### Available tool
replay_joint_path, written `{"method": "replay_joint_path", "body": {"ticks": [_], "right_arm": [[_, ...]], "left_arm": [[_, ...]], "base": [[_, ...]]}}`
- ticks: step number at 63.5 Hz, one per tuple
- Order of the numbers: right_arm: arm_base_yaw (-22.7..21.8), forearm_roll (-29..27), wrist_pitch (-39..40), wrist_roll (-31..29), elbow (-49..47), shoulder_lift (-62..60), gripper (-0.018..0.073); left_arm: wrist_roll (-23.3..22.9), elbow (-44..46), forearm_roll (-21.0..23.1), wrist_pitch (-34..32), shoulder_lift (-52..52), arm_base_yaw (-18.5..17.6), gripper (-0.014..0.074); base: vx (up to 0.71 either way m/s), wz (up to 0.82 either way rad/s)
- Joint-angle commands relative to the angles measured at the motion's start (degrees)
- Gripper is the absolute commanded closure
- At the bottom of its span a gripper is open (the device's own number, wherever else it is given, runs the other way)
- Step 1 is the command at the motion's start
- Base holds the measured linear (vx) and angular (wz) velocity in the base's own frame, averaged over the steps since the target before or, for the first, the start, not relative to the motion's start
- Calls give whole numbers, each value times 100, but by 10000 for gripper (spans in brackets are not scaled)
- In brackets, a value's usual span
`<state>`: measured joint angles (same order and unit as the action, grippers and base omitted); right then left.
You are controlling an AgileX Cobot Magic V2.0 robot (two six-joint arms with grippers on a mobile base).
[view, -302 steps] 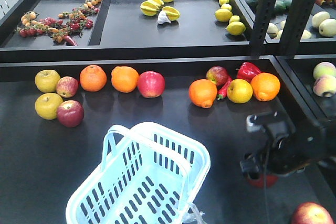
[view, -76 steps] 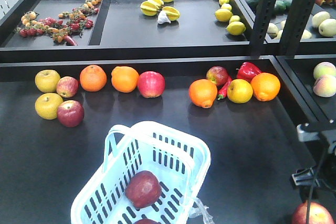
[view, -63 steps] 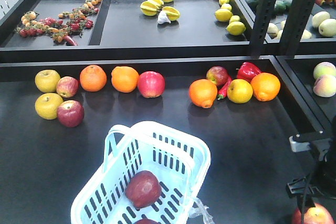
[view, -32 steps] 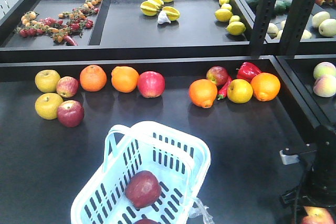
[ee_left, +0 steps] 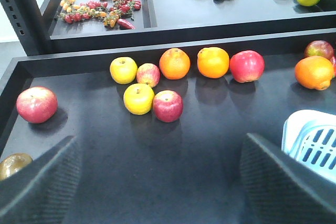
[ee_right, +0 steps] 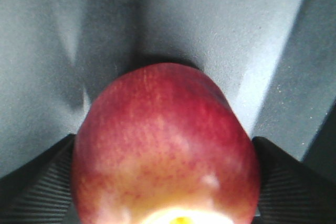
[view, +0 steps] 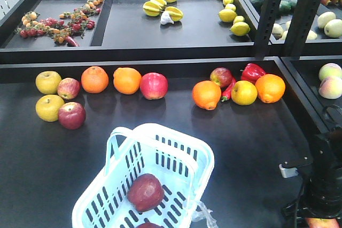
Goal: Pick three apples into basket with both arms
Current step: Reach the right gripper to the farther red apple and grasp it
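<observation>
Apple (ee_right: 165,145), seemingly touching both fingers, streaky dull red.

oranges (view: 94,79) | yel apples (view: 48,82) | red pepper (view: 252,72) | lemons (view: 240,28)

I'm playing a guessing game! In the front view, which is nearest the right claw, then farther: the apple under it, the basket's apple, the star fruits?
1. Apple under the right claw, bottom right corner.
2. Apple in the basket, bottom middle.
3. Star fruits, far back tray.

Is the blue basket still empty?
No, the basket already holds a dark red apple, with another peeking in at the bottom edge.
</observation>
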<state>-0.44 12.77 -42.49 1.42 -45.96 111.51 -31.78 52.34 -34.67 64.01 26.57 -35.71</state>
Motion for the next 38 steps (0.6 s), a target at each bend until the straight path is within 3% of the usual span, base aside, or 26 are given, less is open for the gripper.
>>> {"method": "replay_joint_path", "body": {"ticks": [1,10,21,27,38], "right_arm": [[-10,-94,-211,-17,-31,-262,135],[-10,-170,-325,87,-62,-584,230],[-10,-504,-365,17,-62,-1377,253],[-10,-887,-357,-142,-62,-1988,253],[-8,-1996,-384,-1002,-30,-3161,253]], "left_arm": [[-26,131,-176,-294,64,-31,11],[-26,131,-176,-294,64,-31,11],[-26,131,-176,-294,64,-31,11],[-26,131,-176,-294,64,-31,11],[-26,131,-176,-294,64,-31,11]], "base": [[0,0],[0,0],[0,0],[0,0],[0,0]]}}
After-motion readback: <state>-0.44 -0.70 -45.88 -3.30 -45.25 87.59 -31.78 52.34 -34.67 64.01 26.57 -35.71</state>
